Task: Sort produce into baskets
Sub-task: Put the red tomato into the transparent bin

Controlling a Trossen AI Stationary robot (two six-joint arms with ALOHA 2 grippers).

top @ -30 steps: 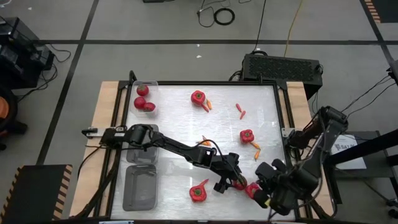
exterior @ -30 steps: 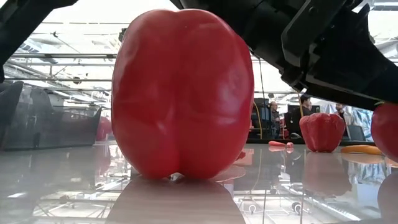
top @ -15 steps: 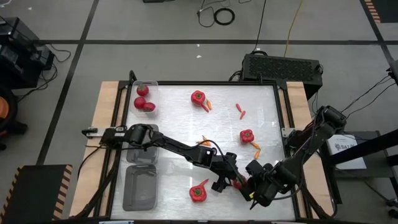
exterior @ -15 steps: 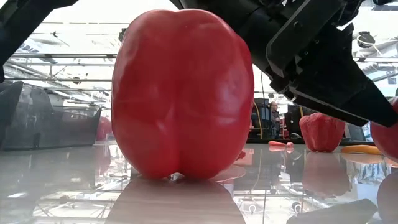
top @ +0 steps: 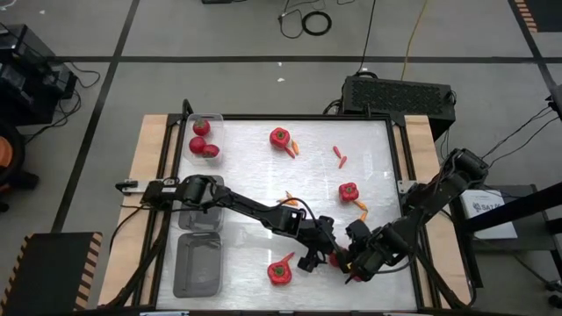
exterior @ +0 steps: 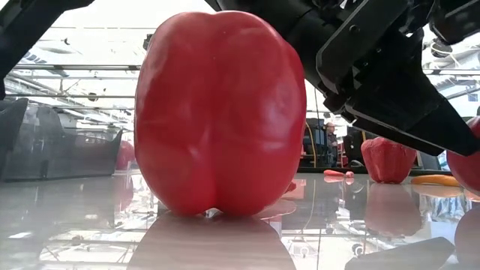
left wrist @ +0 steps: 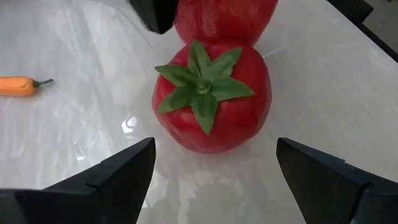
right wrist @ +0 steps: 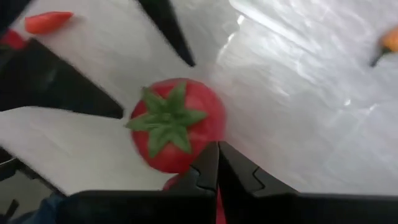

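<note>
On the left side of the desk three clear baskets stand in a column: the far one holds red tomatoes, while the middle one lies partly under the left arm and the near one sits closest to the front edge. A red pepper stands just left of the left hand. That hand's fingers are spread wide apart, with a green-stemmed tomato on the desk straight ahead between them — not gripped. A second red piece touches that tomato on its far side. Just right of it, the right hand has its fingers pressed together, empty, tips right at the same tomato. Well beyond both hands lie another pepper, one more and scattered chilies.
</note>
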